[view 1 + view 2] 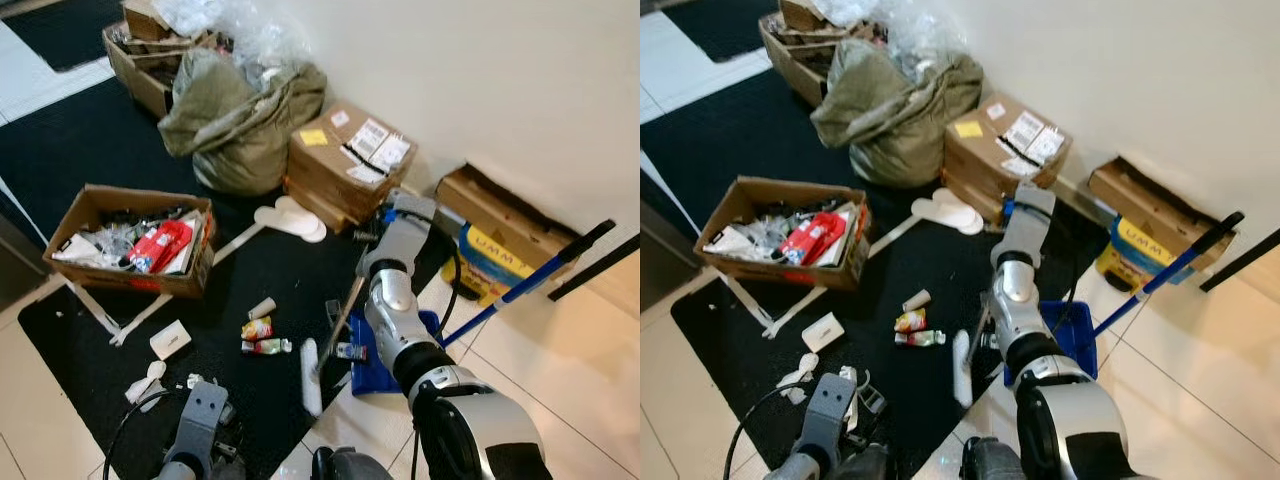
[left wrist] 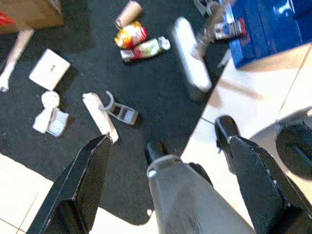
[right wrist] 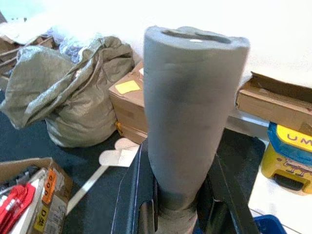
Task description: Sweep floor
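Currently, the right claw [image 3: 178, 204] is clamped on the grey broom handle [image 3: 187, 112], its 2 fingers touching the shaft on either side. The white broom head [image 1: 311, 377] rests on the black mat [image 1: 80, 150], beside the blue dustpan [image 1: 375, 365]. The left claw [image 2: 161, 161] hangs wide open above scattered litter [image 2: 141, 41], holding nothing.

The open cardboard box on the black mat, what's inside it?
The open cardboard box holds a jumble of rubbish: red packaging, white paper or plastic sheets and some dark scraps. Whatever lies underneath that top layer is covered, so the box's bottom can't be seen.
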`<state>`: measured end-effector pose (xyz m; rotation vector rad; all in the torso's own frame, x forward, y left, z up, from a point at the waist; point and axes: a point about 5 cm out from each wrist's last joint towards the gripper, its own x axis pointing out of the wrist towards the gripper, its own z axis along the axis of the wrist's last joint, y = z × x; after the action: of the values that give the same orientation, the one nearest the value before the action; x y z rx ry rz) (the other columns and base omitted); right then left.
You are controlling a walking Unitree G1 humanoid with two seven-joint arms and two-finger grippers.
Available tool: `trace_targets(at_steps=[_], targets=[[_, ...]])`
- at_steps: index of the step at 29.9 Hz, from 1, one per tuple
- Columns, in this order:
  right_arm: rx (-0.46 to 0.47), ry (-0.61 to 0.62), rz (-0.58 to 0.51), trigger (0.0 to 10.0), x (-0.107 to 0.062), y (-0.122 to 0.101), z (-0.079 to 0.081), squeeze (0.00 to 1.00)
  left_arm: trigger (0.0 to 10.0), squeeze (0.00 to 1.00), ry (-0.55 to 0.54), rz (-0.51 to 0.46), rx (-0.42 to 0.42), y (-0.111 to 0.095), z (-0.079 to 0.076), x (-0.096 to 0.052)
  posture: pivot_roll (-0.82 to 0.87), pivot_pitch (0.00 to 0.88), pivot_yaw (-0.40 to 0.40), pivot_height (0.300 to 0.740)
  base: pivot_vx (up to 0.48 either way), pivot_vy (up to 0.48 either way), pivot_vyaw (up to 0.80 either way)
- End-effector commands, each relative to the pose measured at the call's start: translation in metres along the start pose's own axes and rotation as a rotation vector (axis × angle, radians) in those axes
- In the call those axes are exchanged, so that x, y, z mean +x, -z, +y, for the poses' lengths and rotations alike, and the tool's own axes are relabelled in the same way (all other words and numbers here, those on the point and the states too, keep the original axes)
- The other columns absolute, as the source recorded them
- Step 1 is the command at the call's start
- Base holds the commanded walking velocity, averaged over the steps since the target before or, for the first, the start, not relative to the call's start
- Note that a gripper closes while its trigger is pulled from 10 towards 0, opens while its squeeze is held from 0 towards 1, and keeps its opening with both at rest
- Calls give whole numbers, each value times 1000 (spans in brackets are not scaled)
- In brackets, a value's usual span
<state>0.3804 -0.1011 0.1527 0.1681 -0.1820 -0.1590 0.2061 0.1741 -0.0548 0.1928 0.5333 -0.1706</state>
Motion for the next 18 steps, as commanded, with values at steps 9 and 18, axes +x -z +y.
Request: trace_targets(at_steps=[9,18], targets=[[-107,30,-112,10000,6,-15,-2,0,10000,0,20,28,8,15,-4,-11,53,375,-38,740,0,0,0],[-325,119,-60,10000,5,-2,-25,0,10000,0,30,28,11,18,-5,-14,53,382,-19,740,0,0,0]])
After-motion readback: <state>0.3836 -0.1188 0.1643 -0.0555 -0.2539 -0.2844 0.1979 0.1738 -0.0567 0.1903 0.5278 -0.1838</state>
